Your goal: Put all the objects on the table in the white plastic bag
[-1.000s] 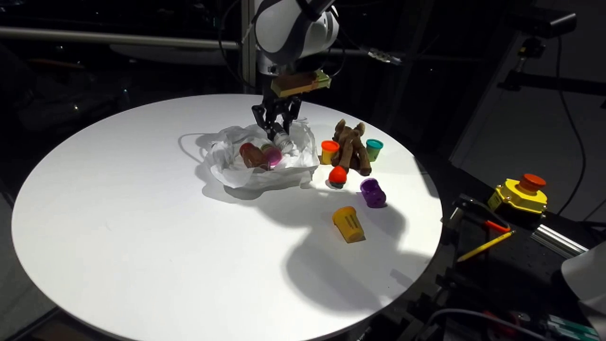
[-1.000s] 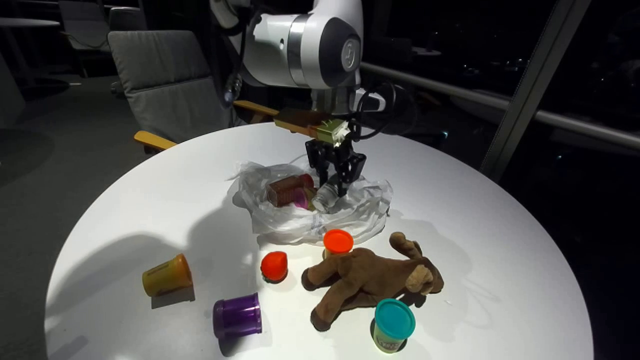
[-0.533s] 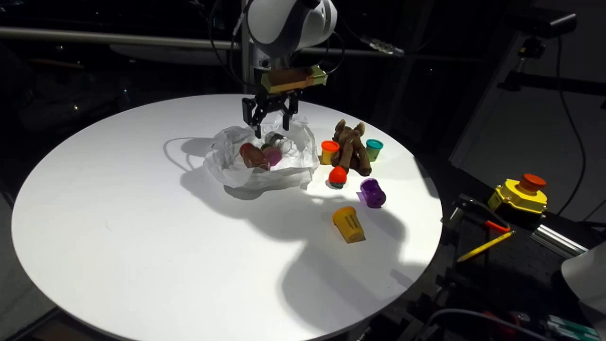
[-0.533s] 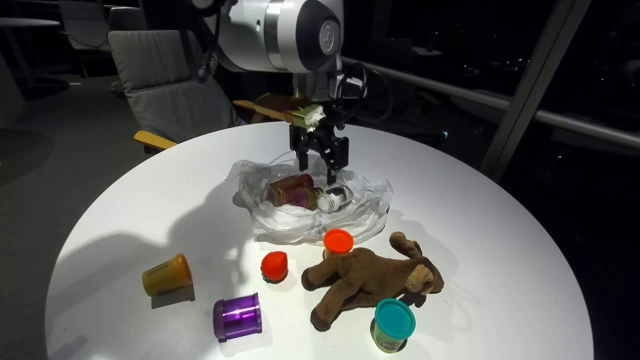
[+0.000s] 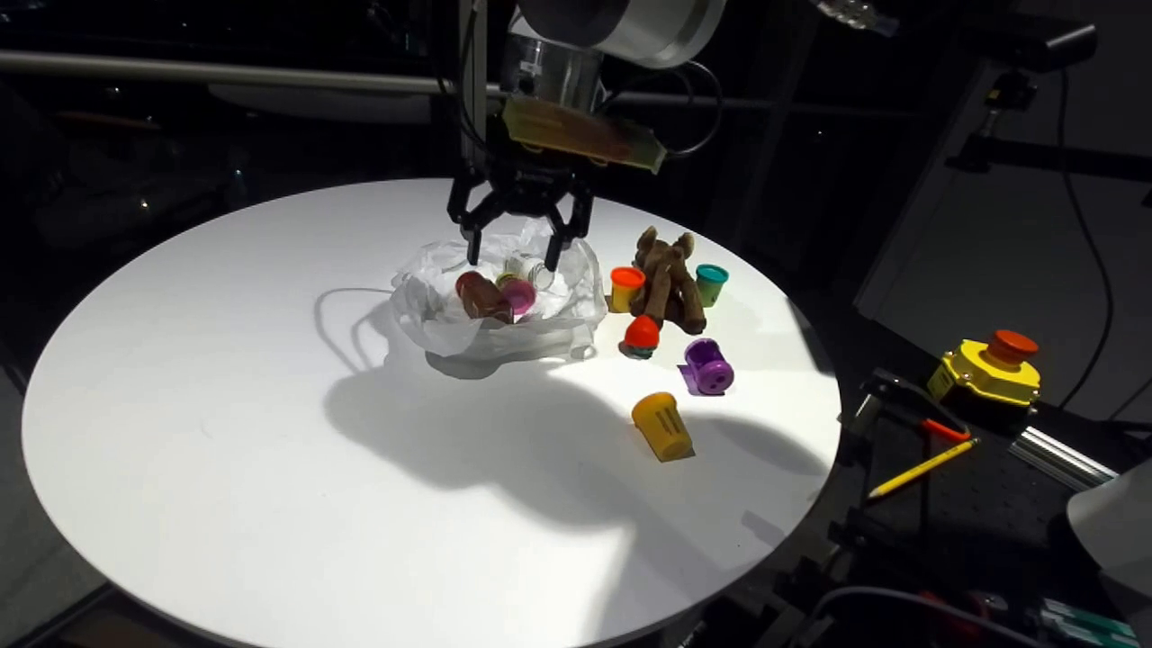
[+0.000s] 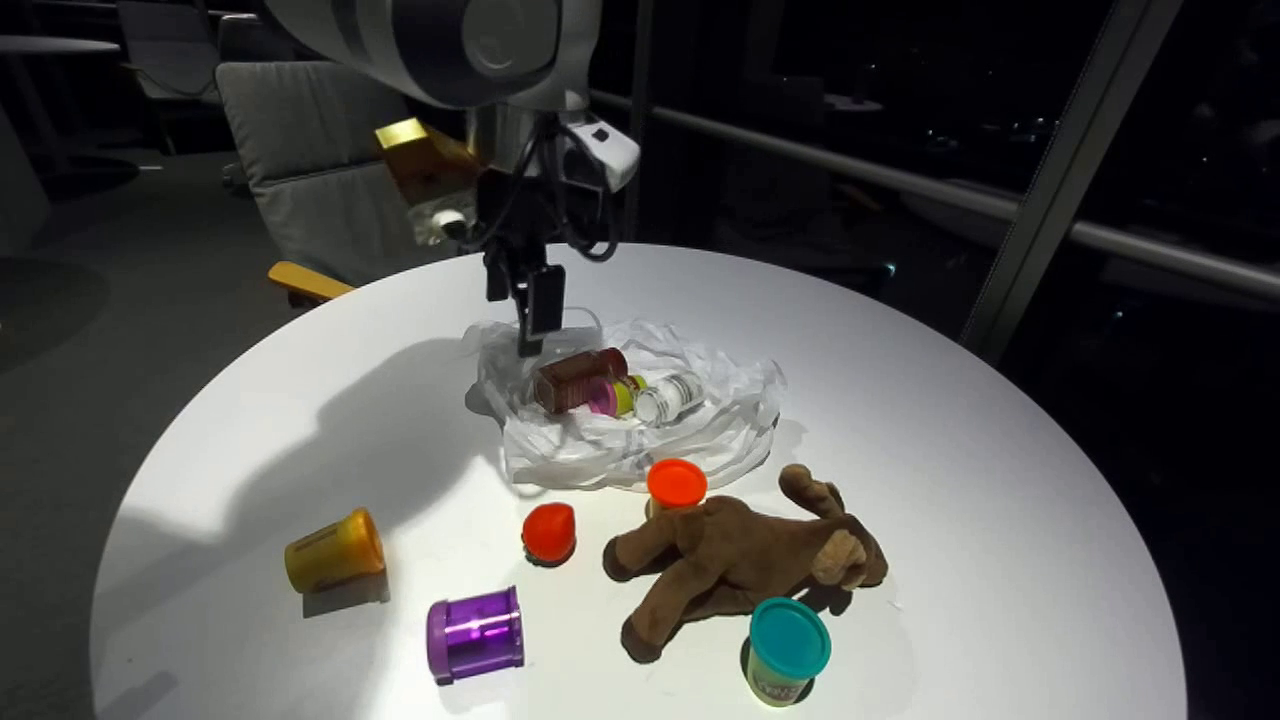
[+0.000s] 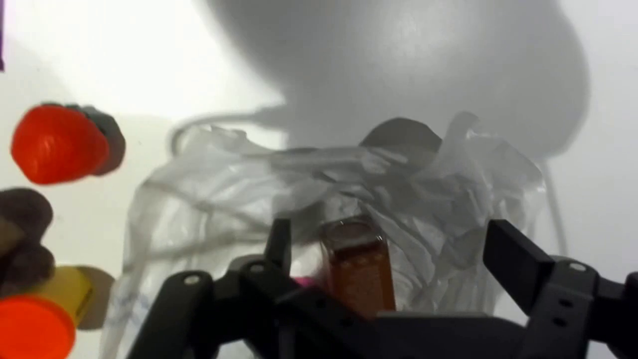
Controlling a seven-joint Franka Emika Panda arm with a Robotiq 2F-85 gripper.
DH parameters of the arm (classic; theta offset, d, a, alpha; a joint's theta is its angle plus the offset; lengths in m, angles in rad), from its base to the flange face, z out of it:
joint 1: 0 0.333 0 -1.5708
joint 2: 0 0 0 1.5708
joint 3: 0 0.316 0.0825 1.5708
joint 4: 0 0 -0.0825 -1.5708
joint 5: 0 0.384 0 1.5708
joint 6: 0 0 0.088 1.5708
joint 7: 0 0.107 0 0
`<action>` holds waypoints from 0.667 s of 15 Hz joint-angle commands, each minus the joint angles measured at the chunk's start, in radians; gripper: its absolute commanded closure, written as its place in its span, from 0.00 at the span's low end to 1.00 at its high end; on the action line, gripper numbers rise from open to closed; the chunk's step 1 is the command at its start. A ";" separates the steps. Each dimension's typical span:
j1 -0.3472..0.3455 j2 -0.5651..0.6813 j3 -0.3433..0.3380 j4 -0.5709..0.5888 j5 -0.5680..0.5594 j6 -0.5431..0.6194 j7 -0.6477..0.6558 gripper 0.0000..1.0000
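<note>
While the gripper (image 5: 513, 256) stands wide above the bag (image 6: 585, 462) near mid-frame, holding nothing, the task is judged about one third done. Three items show in the bag: bottle (image 6: 576, 381), pink tub (image 6: 612, 397), clear jar (image 6: 668, 398). Six are left outside on the table (image 6: 980, 500), in an exterior view: yellow tub (image 6: 332, 553), lower left; purple tub (image 6: 475, 635), bottom, left of centre; red toy (image 6: 549, 531) and red-lidded tub (image 6: 677, 482), lower centre; plush (image 6: 740, 555) and teal tub (image 6: 788, 648), lower right of centre.
</note>
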 commanded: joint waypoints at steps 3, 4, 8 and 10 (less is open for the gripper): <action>0.066 -0.159 -0.037 -0.377 -0.009 0.139 0.153 0.00; 0.076 -0.174 -0.042 -0.418 -0.020 0.140 0.170 0.00; 0.092 -0.230 -0.036 -0.525 -0.054 0.153 0.197 0.00; 0.094 -0.243 -0.027 -0.544 -0.077 0.146 0.195 0.00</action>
